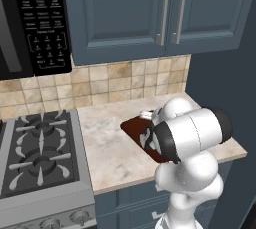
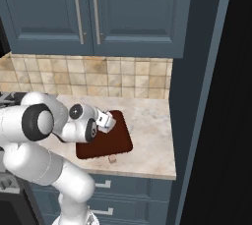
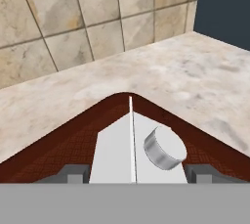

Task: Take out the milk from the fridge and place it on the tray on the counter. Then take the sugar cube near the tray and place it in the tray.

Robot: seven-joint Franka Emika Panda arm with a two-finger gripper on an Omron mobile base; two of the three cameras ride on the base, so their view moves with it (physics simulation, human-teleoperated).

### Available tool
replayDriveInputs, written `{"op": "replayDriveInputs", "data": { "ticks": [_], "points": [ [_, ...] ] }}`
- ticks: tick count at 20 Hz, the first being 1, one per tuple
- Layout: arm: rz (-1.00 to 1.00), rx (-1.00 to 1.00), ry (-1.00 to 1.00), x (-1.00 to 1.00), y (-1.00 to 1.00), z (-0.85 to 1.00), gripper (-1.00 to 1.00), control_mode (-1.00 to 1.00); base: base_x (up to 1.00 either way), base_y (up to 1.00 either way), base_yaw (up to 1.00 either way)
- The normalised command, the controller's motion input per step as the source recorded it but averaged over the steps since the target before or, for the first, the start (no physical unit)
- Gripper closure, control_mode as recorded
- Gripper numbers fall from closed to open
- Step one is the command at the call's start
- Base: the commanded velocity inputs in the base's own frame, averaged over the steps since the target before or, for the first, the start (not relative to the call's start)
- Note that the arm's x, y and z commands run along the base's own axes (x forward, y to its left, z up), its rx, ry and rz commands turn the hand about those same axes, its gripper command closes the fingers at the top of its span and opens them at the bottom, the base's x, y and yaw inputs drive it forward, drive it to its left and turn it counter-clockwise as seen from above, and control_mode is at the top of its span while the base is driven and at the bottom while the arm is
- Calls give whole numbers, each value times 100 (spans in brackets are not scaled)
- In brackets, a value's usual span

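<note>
Glossy white arm (image 1: pixel 192 138) — bulbous rounded segments, dark bands ringing the joints.

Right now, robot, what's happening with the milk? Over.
Gripper shut on the milk, carton over the tray. Sugar cube on the counter by the tray's front edge. Nothing blocking.

Open beige marbled stone counter (image 2: pixel 147 116) around flat dark reddish-brown tray (image 2: pixel 118 143).
Hemmed behind by tan tiled backsplash (image 2: pixel 98 79), overhead by blue-grey wall cabinets (image 2: pixel 128 13); tiny pale cube (image 2: pixel 112 159) just beside tray's front edge.
</note>
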Motion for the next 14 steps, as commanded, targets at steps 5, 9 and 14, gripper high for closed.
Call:
{"op": "replayDriveInputs", "data": {
  "ticks": [5, 9, 14],
  "points": [
    [0, 0, 0, 0, 0, -24, 100, -100, 0, 0, 0],
    [0, 0, 2, 0, 0, -28, -100, -100, 0, 0, 0],
    [0, 0, 2, 0, 0, -2, -100, -100, 0, 0, 0]
  ]
}}
